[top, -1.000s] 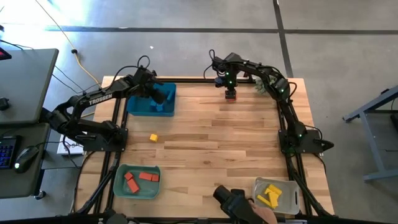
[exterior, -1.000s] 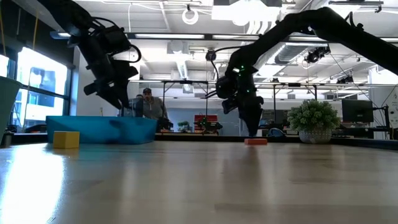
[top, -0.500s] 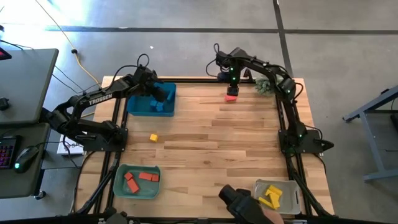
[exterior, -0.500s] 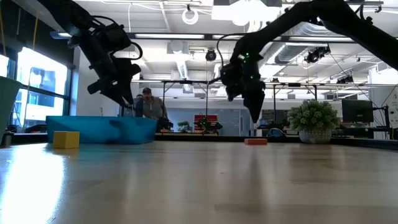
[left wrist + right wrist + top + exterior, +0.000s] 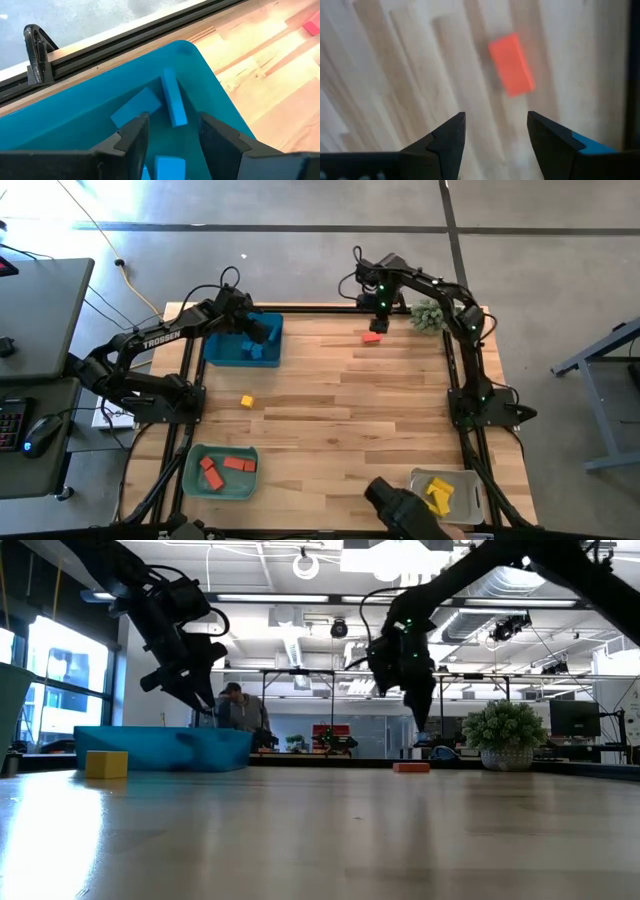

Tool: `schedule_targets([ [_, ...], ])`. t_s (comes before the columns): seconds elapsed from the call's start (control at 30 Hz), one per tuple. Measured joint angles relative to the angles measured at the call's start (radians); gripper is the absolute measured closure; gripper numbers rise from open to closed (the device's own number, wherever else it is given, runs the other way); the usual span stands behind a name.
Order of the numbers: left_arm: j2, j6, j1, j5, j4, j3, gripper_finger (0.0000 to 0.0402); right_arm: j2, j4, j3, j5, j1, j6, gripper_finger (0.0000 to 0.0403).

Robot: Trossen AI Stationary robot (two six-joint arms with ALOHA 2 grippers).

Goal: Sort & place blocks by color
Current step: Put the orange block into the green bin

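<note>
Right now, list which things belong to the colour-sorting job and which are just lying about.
Job:
- red block loose on the table
- yellow block loose
- blue blocks in blue bin
- red blocks in green bin
- yellow blocks in clear bin

Lying about:
- small plant

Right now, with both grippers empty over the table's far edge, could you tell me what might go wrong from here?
1. The red block lies loose near the plant; the open right gripper, reaching for it, might brush the plant.
2. The open left gripper hangs just above the blue bin; moving off too low could catch its wall.
3. The yellow block remains unsorted mid-table.
</note>
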Motion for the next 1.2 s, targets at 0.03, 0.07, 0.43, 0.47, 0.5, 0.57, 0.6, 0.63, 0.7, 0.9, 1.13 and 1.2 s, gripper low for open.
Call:
schedule_targets([
  [0.03,0.000,0.000,0.000,0.000,0.000,0.000,0.0247,-0.025,0.003,-0.044,0.007,0.000,0.000,0.0204],
  [0.07,0.000,0.000,0.000,0.000,0.000,0.000,0.0247,-0.053,0.004,-0.093,0.023,0.000,0.000,0.0204],
  [0.43,0.000,0.002,0.000,-0.023,0.016,0.000,0.0247,-0.439,0.426,-0.593,0.055,0.028,0.045,0.0204],
  [0.47,0.000,0.002,0.000,-0.023,0.016,0.000,0.0247,-0.462,0.471,-0.622,0.055,0.031,0.043,0.0204],
  [0.5,0.000,0.002,0.000,-0.023,0.016,0.000,0.0247,-0.479,0.510,-0.647,0.055,0.036,0.035,0.0204],
  [0.57,0.000,0.002,0.000,-0.023,0.015,0.000,0.0247,-0.504,0.580,-0.690,0.056,0.041,-0.001,0.0204],
  [0.6,0.000,0.002,0.000,-0.023,0.015,0.000,0.0247,-0.510,0.613,-0.705,0.059,0.043,-0.026,0.0204],
  [0.63,0.000,0.002,0.000,-0.023,0.015,0.000,0.0247,-0.513,0.648,-0.719,0.060,0.044,-0.056,0.0204],
  [0.7,0.000,0.002,0.000,-0.023,0.016,0.000,0.0247,-0.507,0.698,-0.736,0.060,0.044,-0.110,0.0204],
  [0.9,0.000,0.000,0.000,-0.023,0.016,0.000,0.0247,-0.469,0.805,-0.738,0.059,0.047,-0.222,0.0204],
  [1.13,0.000,0.000,0.000,-0.023,0.016,0.000,0.0247,-0.401,0.841,-0.721,0.071,0.076,-0.276,0.0204],
  [1.2,0.000,0.000,0.000,-0.026,0.016,0.000,0.0247,-0.366,0.839,-0.702,0.098,0.090,-0.288,0.0204],
])
